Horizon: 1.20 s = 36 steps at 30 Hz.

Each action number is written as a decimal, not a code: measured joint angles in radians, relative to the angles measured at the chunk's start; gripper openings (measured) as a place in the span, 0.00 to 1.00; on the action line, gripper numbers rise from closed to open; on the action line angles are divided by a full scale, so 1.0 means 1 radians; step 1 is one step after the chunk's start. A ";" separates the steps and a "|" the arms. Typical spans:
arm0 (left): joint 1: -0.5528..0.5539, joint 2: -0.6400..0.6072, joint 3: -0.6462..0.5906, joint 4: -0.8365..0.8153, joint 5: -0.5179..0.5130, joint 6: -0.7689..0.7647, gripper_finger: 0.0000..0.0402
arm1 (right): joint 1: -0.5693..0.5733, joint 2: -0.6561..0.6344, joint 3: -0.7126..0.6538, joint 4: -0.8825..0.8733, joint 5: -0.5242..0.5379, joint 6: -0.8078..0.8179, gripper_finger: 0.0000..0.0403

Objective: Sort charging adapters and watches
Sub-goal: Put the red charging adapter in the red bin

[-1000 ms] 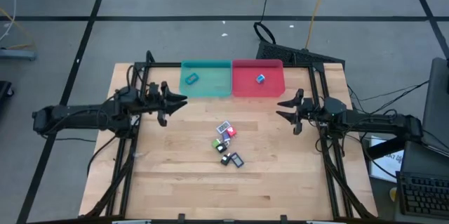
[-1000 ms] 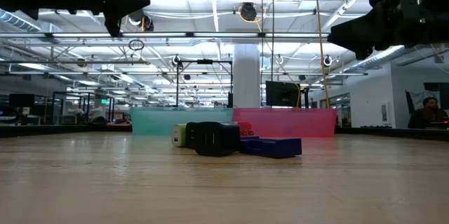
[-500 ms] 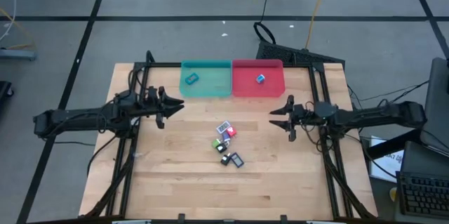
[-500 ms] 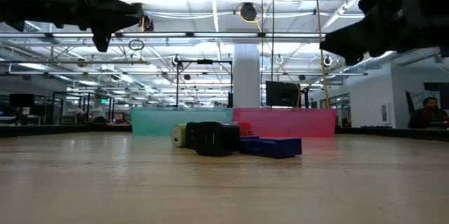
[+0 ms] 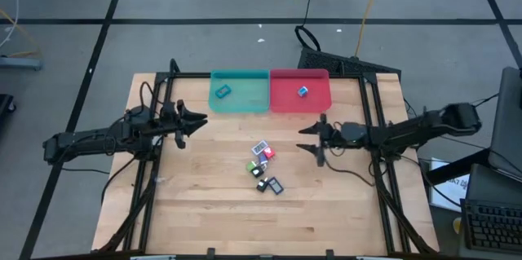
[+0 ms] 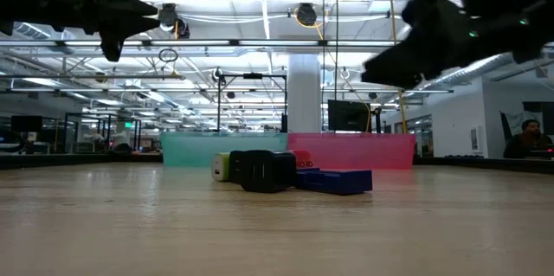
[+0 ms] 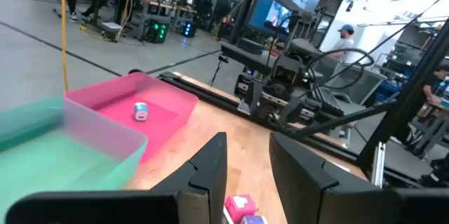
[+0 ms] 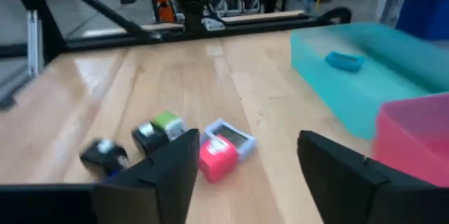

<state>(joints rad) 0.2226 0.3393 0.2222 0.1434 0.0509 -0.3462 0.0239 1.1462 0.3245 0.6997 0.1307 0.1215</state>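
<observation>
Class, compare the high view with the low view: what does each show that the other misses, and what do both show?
Only the high view shows inside the trays: a teal watch in the green tray, a blue adapter in the pink tray. Only the low view shows the room's ceiling lights behind. Both show the pile of pieces mid-table, with the right gripper open near it.

Smooth wooden table; translucent plastic trays.
</observation>
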 joint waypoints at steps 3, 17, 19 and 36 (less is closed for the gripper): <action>0.000 0.000 0.000 -0.015 0.000 0.000 0.27 | 0.025 0.118 0.092 -0.007 -0.026 0.029 0.64; 0.000 0.000 0.000 -0.030 -0.054 0.001 0.27 | 0.056 0.537 0.505 -0.392 0.079 0.147 0.68; 0.000 0.001 0.000 -0.030 -0.054 0.001 0.27 | 0.058 0.559 0.514 -0.390 0.078 0.174 0.67; 0.000 0.001 0.000 -0.030 -0.060 -0.008 0.27 | 0.056 0.648 0.518 -0.403 0.078 0.143 0.66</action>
<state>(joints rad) 0.2226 0.3401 0.2222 0.1131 -0.0090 -0.3542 0.0795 1.7939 0.8421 0.2967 0.2089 0.2641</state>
